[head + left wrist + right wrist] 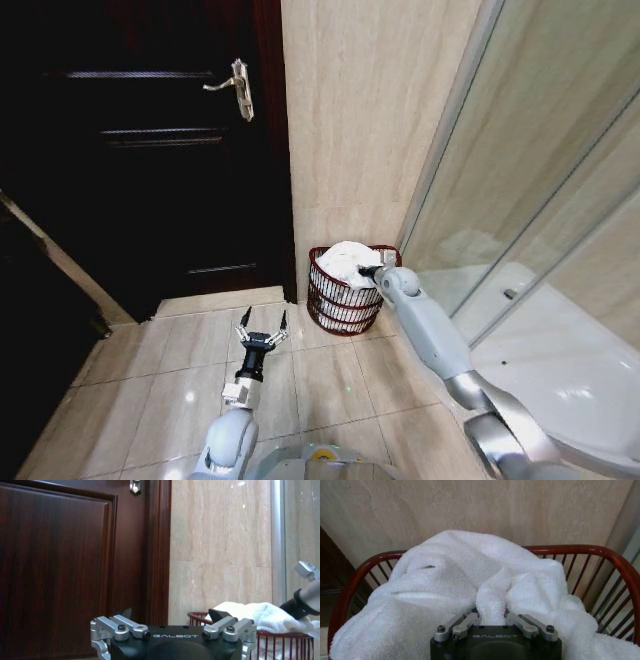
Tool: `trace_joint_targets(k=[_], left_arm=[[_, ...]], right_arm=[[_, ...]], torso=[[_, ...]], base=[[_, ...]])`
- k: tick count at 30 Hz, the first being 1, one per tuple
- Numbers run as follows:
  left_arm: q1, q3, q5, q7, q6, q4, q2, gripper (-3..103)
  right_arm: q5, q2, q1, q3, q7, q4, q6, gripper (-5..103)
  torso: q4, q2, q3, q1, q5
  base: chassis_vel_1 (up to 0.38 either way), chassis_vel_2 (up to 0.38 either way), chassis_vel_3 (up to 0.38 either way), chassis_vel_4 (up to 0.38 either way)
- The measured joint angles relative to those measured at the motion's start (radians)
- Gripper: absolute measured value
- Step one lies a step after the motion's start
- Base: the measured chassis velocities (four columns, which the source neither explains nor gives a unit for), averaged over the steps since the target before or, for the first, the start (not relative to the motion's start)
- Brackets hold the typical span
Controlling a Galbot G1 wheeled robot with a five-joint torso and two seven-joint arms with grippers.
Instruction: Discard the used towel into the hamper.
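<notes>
Your right gripper (368,271) is reaching out over the hamper (340,300), which stands on the tiled floor (180,390) against the beige stone wall (350,120), just beside the dark wooden door (150,150) on one side and the glass shower screen (520,170) on the other. The towel (345,262) is white and sits heaped in the top of the hamper, bulging above the rim and draped over part of it.

From your right wrist camera you see the right gripper (491,615) with its fingers drawn close together around a raised fold of the towel (465,588), pinching that ridge of cloth between them. The red-brown wire rim of the hamper (580,549) curves around behind the towel, with the bars showing on both sides, and the cloth spreads across most of the opening.

Your left gripper (262,330) hangs low in front of you, above the floor tiles and well apart from the hamper, pointing toward the door. Its fingers are spread wide and it carries nothing. In the left wrist camera the left gripper (172,620) shows the same spread stance, with the door panel (55,573) ahead of it, the wall (220,555) next to that, and the towel (255,617) piled in the hamper (280,639) off to the side, where the right arm (305,603) comes down onto the cloth.
</notes>
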Motion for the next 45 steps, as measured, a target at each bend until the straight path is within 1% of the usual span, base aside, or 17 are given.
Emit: trace_joint_targets(k=[2, 5, 12, 14, 18, 19, 22, 27, 30, 31, 32, 35, 36, 38, 39, 42, 45], left_arm=[[-0.002, 0.001, 0.000, 0.001, 0.000, 0.002, 0.000, 100], [-0.003, 0.003, 0.000, 0.001, 0.000, 0.004, -0.002, 100], [0.004, 0.005, -0.002, -0.003, -0.008, 0.003, -0.005, 100], [0.004, 0.004, -0.003, -0.004, -0.008, 0.003, -0.003, 100], [0.004, 0.004, -0.004, -0.006, -0.009, -0.003, -0.004, 100], [0.004, 0.004, -0.004, -0.006, -0.009, -0.003, -0.004, 100], [-0.002, 0.005, -0.004, -0.025, 0.002, -0.012, -0.008, 100], [-0.022, 0.005, -0.010, -0.040, 0.017, -0.015, -0.011, 100], [-0.041, 0.012, -0.018, -0.044, 0.033, -0.015, -0.012, 100], [-0.048, 0.016, -0.024, -0.044, 0.041, -0.014, -0.013, 100], [-0.048, 0.016, -0.024, -0.044, 0.041, -0.014, -0.013, 100], [-0.055, 0.022, -0.031, -0.037, 0.048, -0.009, -0.012, 100], [-0.055, 0.022, -0.031, -0.037, 0.048, -0.009, -0.012, 100], [-0.050, 0.022, -0.047, -0.028, 0.050, -0.015, -0.009, 100], [-0.050, 0.022, -0.047, -0.028, 0.050, -0.015, -0.009, 100], [-0.048, 0.017, -0.070, -0.026, 0.054, -0.016, -0.008, 100], [-0.053, 0.016, -0.073, -0.025, 0.058, -0.009, -0.007, 100]], right_arm=[[-0.006, -0.001, 0.000, 0.003, -0.005, 0.000, 0.002, 15], [-0.041, -0.008, -0.007, 0.019, -0.015, 0.019, 0.065, 18], [-0.128, -0.070, -0.058, 0.044, 0.025, 0.223, 0.207, 51], [-0.138, -0.083, -0.072, 0.052, 0.036, 0.270, 0.223, 51], [-0.146, -0.116, -0.122, 0.084, 0.083, 0.404, 0.259, 67], [-0.146, -0.116, -0.122, 0.084, 0.083, 0.404, 0.259, 67], [-0.148, -0.134, -0.221, 0.148, 0.091, 0.540, 0.354, 83], [-0.205, -0.132, -0.377, 0.205, 0.091, 0.665, 0.448, 97], [-0.335, -0.091, -0.556, 0.266, 0.099, 0.751, 0.522, 100], [-0.392, -0.052, -0.638, 0.290, 0.106, 0.779, 0.549, 100], [-0.392, -0.052, -0.638, 0.290, 0.106, 0.779, 0.549, 100], [-0.528, 0.073, -0.837, 0.325, 0.105, 0.821, 0.625, 100], [-0.528, 0.073, -0.837, 0.325, 0.105, 0.821, 0.625, 100], [-0.631, 0.158, -0.952, 0.333, 0.095, 0.834, 0.733, 100], [-0.631, 0.158, -0.952, 0.333, 0.095, 0.834, 0.733, 100], [-0.718, 0.215, -1.055, 0.332, 0.094, 0.837, 0.836, 100], [-0.717, 0.212, -1.098, 0.321, 0.099, 0.837, 0.864, 100]], torso=[[0.0000, 0.000, 0.000, 0.000, 0.0000], [-0.0001, 0.000, 0.000, 0.000, 0.0003], [-0.0002, 0.000, 0.000, 0.000, 0.0002], [-0.0003, 0.000, 0.000, 0.000, 0.0001], [-0.0001, 0.000, 0.000, 0.000, 0.0001], [-0.0001, 0.000, 0.000, 0.000, 0.0001], [0.0000, 0.000, 0.000, 0.000, 0.0000], [-0.0002, 0.000, 0.000, 0.000, 0.0001], [-0.0002, 0.000, 0.000, 0.000, 0.0001], [0.0000, 0.000, 0.000, 0.000, -0.0002], [0.0000, 0.000, 0.000, 0.000, -0.0002], [-0.0002, 0.000, 0.000, 0.000, -0.0001], [-0.0002, 0.000, 0.000, 0.000, -0.0001], [-0.0002, 0.000, 0.000, 0.000, 0.0000], [-0.0002, 0.000, 0.000, 0.000, 0.0000], [0.0000, 0.000, 0.000, 0.000, -0.0003], [0.0000, 0.000, 0.000, 0.000, -0.0001]], base=[[0.000, 0.000, 0.000, 0.000], [0.000, 0.000, 0.000, 0.000], [0.000, 0.000, 0.000, 0.000], [0.000, 0.000, 0.000, 0.000], [0.000, 0.000, 0.000, 0.000], [0.000, 0.000, 0.000, 0.000], [0.000, 0.000, 0.000, 0.000], [0.000, 0.000, 0.000, 0.000], [0.000, 0.000, 0.000, 0.000], [0.000, 0.000, 0.000, 0.000], [0.000, 0.000, 0.000, 0.000], [0.000, 0.000, 0.000, 0.000], [0.000, 0.000, 0.000, 0.000], [0.000, 0.000, 0.000, 0.000], [0.000, 0.000, 0.000, 0.000], [0.000, 0.000, 0.000, 0.000], [0.000, 0.000, 0.000, 0.000]])
